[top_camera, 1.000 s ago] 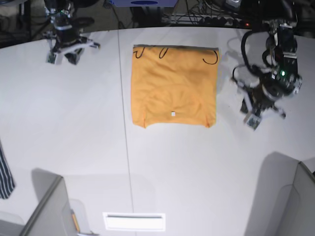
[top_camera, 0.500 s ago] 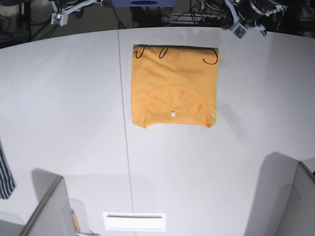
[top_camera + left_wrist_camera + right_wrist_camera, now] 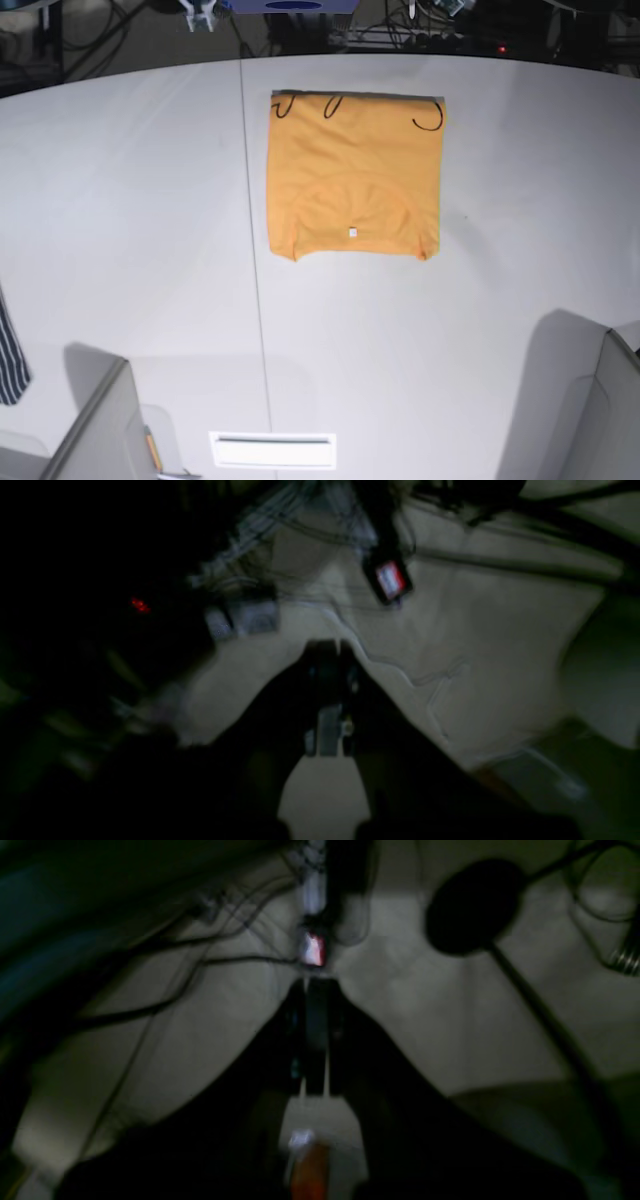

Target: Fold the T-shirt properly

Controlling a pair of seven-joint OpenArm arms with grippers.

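One T-shirt (image 3: 354, 176), orange-yellow, lying flat on the white counter (image 3: 130, 200) as a compact rectangle. Position: toward the far edge of the counter, a little right of the seam line that runs front to back in the base view. White neck tag (image 3: 352, 232) faces up near the rectangle's front edge; dark curved marks show along its far edge. Nothing is touching it.

Two tools, both off the counter surface and barely visible in the base view, at most slivers at its top edge. Left tool (image 3: 327, 700): fingers pressed together, nothing between them, seen in its own wrist view against a dim background of cables and a small device with a lit red-white face (image 3: 390, 579). Right tool (image 3: 312, 1040): fingers likewise pressed together on nothing, pointing at dark cables and a round black disc on a stem (image 3: 470, 905). Both wrist views are dark and blurred; neither shows the shirt.

One striped dark garment (image 3: 10, 350), at the left edge of the counter, well apart from the shirt.

Risks, as judged: the fold looks essentially complete, so the main hazard is disturbance. A tool coming back low over the far edge could catch the cloth and drag a layer open. The front corners look slightly uneven and might spring loose if nudged.

Relation: shirt well apart from both tools, which sit beyond the counter's far edge.
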